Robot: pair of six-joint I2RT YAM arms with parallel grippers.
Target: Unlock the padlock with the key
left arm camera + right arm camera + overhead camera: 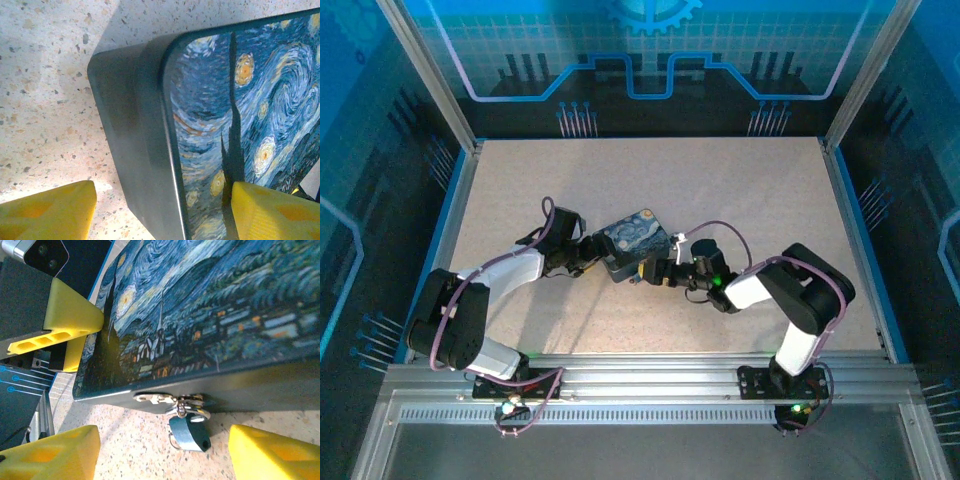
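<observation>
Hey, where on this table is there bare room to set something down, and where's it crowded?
Bare: the far stretch of the table between the painted tin and the back wall, and the near strip along the front rail. Crowded: mid-table, where the left gripper and right gripper flank the tin and its padlock.

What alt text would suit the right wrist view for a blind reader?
A small padlock hangs from the latch of a swirl-painted blue tin on a speckled table. Two yellow fingers stand apart either side of it, not touching.
</observation>
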